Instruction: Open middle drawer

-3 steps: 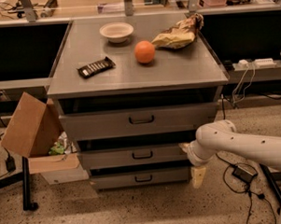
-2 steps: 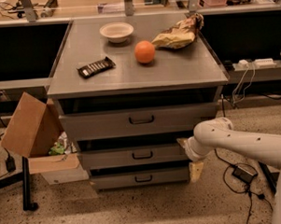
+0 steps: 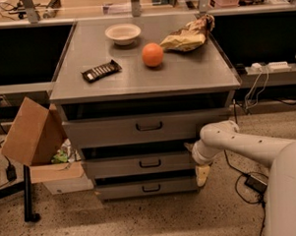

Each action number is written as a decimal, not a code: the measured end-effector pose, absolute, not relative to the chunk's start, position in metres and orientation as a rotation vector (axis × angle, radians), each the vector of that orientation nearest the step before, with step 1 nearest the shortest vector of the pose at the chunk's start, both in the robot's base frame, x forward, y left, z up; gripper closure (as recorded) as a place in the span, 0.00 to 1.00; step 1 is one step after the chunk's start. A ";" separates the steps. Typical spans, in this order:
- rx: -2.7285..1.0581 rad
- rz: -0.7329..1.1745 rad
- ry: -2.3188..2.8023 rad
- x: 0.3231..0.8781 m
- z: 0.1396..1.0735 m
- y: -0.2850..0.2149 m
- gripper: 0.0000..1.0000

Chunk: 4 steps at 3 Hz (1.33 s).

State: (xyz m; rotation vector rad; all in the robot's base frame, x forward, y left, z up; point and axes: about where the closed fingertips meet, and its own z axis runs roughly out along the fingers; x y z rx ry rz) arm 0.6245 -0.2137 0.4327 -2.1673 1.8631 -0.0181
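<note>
Starting nearest, on the speckled floor (image 3: pixel 143 223), the grey metal cabinet's shortest drawer (image 3: pixel 121 191) sits lowest. Just right of it hangs the gripper (image 3: pixel 201 172), pale yellowish on a smooth white arm (image 3: pixel 247 145) reaching in from the right; it is spread wide open. It's beside the right end of the middle drawer (image 3: pixel 115 166), a flat grey front with a small dark handle (image 3: pixel 150 163), stacked between the lowest and the taller top drawer (image 3: pixel 104 131). Left, an open cardboard box (image 3: pixel 33 130) has something green (image 3: pixel 60 156) tucked by it. Up on the matte cabinet top (image 3: pixel 185 74): a dark wrapped bar (image 3: pixel 101 71), a round orange (image 3: pixel 152 55), a crumpled tan bag (image 3: pixel 188 35), and farthest, a white bowl (image 3: pixel 122 33).
</note>
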 end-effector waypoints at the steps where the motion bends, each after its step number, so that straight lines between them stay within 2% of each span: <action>1: -2.176 0.017 1.870 0.637 0.421 -0.210 0.00; 2: -2.183 0.063 1.884 0.645 0.407 -0.207 0.00; 4: -2.231 0.191 1.892 0.631 0.402 -0.205 0.48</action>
